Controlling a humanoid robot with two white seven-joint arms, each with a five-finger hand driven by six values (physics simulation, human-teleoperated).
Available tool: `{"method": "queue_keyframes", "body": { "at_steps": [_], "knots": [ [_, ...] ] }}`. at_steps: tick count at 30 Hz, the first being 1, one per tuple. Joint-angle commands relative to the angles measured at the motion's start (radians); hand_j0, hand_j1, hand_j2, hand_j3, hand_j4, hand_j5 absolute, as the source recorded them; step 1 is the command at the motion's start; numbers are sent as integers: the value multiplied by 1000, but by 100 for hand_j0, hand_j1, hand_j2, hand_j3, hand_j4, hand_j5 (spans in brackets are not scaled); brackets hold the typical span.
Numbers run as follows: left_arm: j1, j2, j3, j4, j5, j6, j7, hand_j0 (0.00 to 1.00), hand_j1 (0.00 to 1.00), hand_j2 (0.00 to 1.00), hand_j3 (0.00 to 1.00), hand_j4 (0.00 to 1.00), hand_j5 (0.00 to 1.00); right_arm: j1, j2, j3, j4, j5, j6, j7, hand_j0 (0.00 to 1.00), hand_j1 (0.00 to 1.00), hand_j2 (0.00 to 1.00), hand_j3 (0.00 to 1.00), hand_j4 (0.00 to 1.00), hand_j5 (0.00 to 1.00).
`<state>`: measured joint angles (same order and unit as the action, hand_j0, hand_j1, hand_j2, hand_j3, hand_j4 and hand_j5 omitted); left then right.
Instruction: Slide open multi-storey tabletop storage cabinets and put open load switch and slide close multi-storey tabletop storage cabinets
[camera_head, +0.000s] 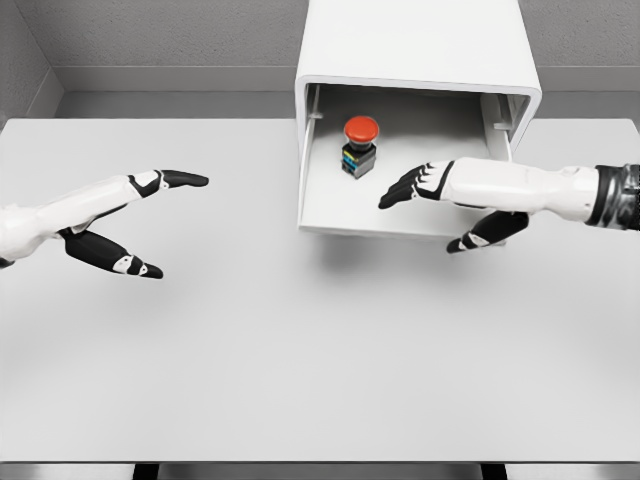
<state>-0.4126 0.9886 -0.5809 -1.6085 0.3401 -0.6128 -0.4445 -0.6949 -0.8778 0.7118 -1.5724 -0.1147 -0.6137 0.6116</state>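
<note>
A white tabletop storage cabinet (415, 45) stands at the back middle of the table, with its drawer (330, 205) slid out toward me. Inside the drawer the load switch (360, 146), a dark body with a red mushroom button, stands upright near the back left. My right hand (440, 205) hovers over the drawer's front right part, fingers spread and holding nothing, its fingertips (395, 195) a short way right of the switch and not touching it. My left hand (165, 220) hangs open above the table at the left, well away from the cabinet.
The white table (300, 350) stretches wide in front of the cabinet, its front edge near the bottom of the picture. Grey walls close off the back.
</note>
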Motion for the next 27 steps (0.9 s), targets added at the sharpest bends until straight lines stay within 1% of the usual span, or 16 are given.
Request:
{"method": "queue_keyframes", "body": {
  "at_steps": [1, 5, 9, 11, 15, 17, 20, 22, 27],
  "knots": [
    [0, -1, 1, 1, 8, 2, 0, 100, 100, 100, 100, 100, 100, 0, 13, -2, 18, 1, 3, -1, 91, 91, 91, 91, 91, 91],
    [2, 2, 1, 1, 8, 2, 0, 100, 100, 100, 100, 100, 100, -8, 20, -2, 34, 1, 3, -1, 91, 91, 91, 91, 91, 91],
    [2, 1, 1, 1, 8, 2, -10, 100, 100, 100, 100, 100, 100, -21, 59, -9, 86, 3, 3, -1, 91, 91, 91, 91, 91, 91],
    [0, -1, 1, 1, 8, 2, -10, 100, 100, 100, 100, 100, 100, -32, 77, -11, 104, 24, 3, -1, 91, 91, 91, 91, 91, 91],
    [0, -1, 1, 1, 8, 2, -11, 100, 100, 100, 100, 100, 100, -46, 79, -11, 121, 26, 3, -1, 91, 91, 91, 91, 91, 91],
    [0, -1, 1, 2, 8, 2, -11, 100, 100, 100, 100, 100, 100, -51, 95, -11, 141, 27, 3, -1, 91, 91, 91, 91, 91, 91],
    [0, -1, 1, 1, 8, 2, -11, 100, 100, 100, 100, 100, 100, -61, 99, -11, 158, 29, 3, -1, 91, 91, 91, 91, 91, 91],
    [0, -1, 1, 1, 8, 2, -11, 100, 100, 100, 100, 100, 100, -64, 126, -11, 166, 38, 3, -1, 91, 91, 91, 91, 91, 91],
    [-2, -2, 1, 1, 8, 2, -11, 100, 100, 100, 100, 100, 100, -84, 148, -11, 218, 46, 3, -1, 91, 91, 91, 91, 91, 91]
  ]
}}
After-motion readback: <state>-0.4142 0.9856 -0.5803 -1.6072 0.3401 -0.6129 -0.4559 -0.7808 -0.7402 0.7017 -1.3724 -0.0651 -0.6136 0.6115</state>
